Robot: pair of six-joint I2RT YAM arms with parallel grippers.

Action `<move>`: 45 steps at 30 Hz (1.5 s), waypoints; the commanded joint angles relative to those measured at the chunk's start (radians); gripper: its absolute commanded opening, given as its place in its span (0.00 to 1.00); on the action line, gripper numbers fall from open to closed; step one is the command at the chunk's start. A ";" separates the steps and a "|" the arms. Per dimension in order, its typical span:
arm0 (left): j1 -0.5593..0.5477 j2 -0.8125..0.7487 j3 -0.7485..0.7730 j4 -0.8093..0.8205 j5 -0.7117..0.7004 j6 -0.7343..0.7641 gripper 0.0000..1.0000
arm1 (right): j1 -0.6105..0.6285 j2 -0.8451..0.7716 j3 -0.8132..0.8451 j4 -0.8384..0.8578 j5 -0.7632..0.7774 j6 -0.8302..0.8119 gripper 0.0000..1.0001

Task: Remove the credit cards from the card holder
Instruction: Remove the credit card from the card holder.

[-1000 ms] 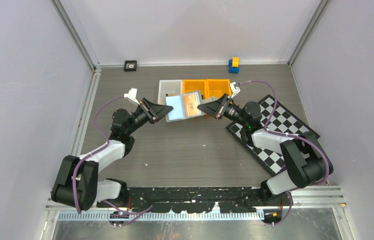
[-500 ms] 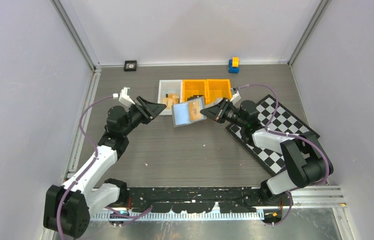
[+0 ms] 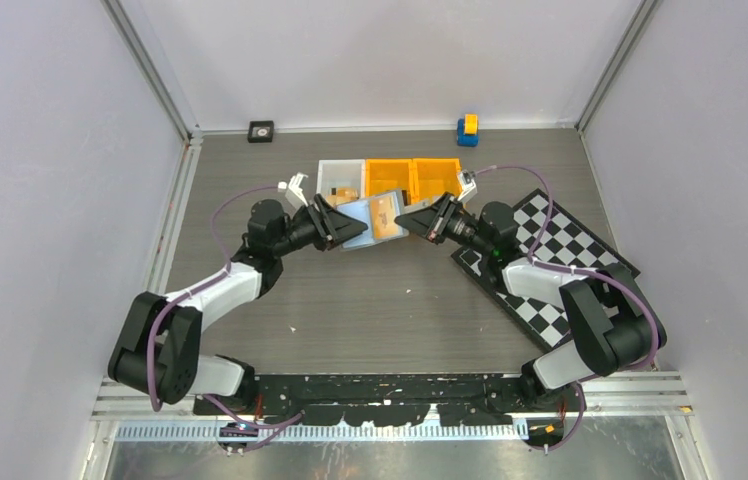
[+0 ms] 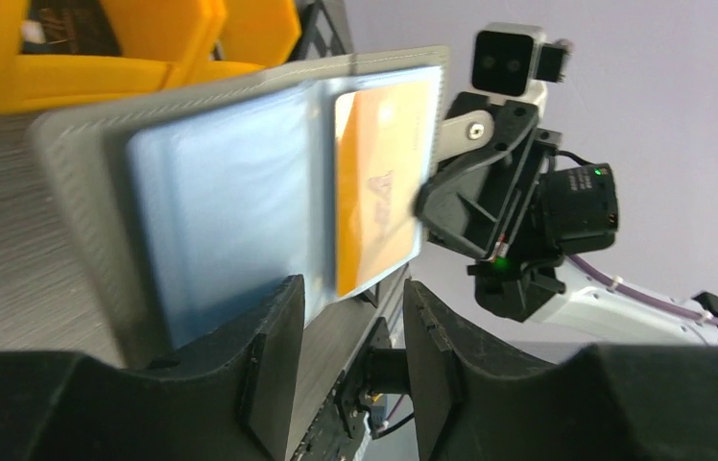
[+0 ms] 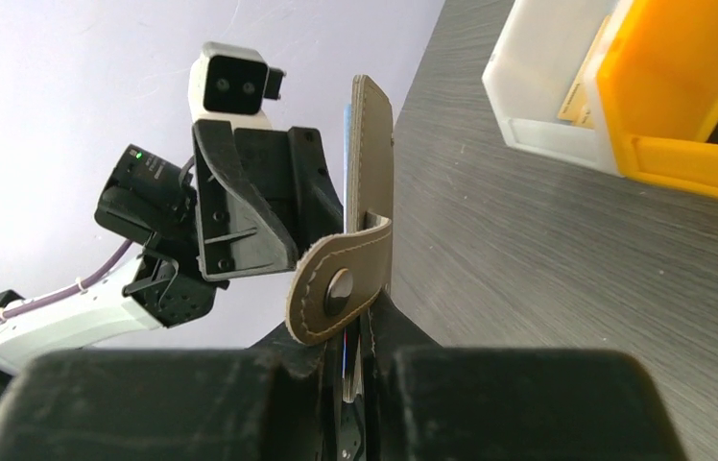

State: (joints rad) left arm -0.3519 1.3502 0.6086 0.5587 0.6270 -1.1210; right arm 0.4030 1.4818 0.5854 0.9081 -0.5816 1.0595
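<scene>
The card holder (image 3: 374, 219), a grey wallet with blue-grey inner pockets, hangs open above the table between the two arms. My right gripper (image 3: 413, 221) is shut on its right edge, by the snap tab (image 5: 334, 291). An orange credit card (image 4: 380, 190) sits in the right-hand pocket; the left-hand pocket (image 4: 226, 216) looks bare. My left gripper (image 4: 350, 336) is open over the wallet's left-hand pocket, nothing between its fingers (image 4: 274, 360). From the right wrist the wallet (image 5: 372, 158) shows edge-on, with the left gripper (image 5: 240, 206) behind it.
A white bin (image 3: 338, 176) holding a tan card and two orange bins (image 3: 412, 177) stand right behind the wallet. One orange bin (image 4: 96, 58) holds a black card. A checkerboard (image 3: 555, 285) lies under the right arm. A blue-and-yellow block (image 3: 467, 130) and a small black square (image 3: 261, 130) sit by the back wall.
My left gripper pulled away from the wallet toward the white bin, opened, then came back to the wallet's left side. The right gripper kept hold; the wallet tilted and shifted slightly.
</scene>
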 commanded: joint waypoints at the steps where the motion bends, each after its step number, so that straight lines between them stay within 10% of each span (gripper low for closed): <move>1: -0.016 0.001 0.057 0.112 0.064 -0.015 0.44 | 0.022 0.003 0.025 0.114 -0.032 0.025 0.01; 16: -0.021 0.083 0.081 0.129 0.104 -0.053 0.43 | 0.039 0.031 0.024 0.241 -0.066 0.111 0.01; 31: -0.018 0.094 0.038 0.419 0.137 -0.165 0.18 | 0.042 0.098 0.044 0.226 -0.068 0.114 0.00; 35: -0.014 0.081 0.035 0.382 0.125 -0.140 0.01 | 0.042 0.099 0.046 0.223 -0.068 0.113 0.00; 45: 0.010 0.019 0.048 0.088 0.042 -0.007 0.00 | -0.001 0.000 -0.015 0.179 -0.003 0.076 0.01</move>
State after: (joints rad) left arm -0.3553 1.4265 0.6407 0.7322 0.7094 -1.1988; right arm 0.4252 1.5570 0.5892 1.0611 -0.6147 1.1633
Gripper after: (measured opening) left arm 0.009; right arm 0.119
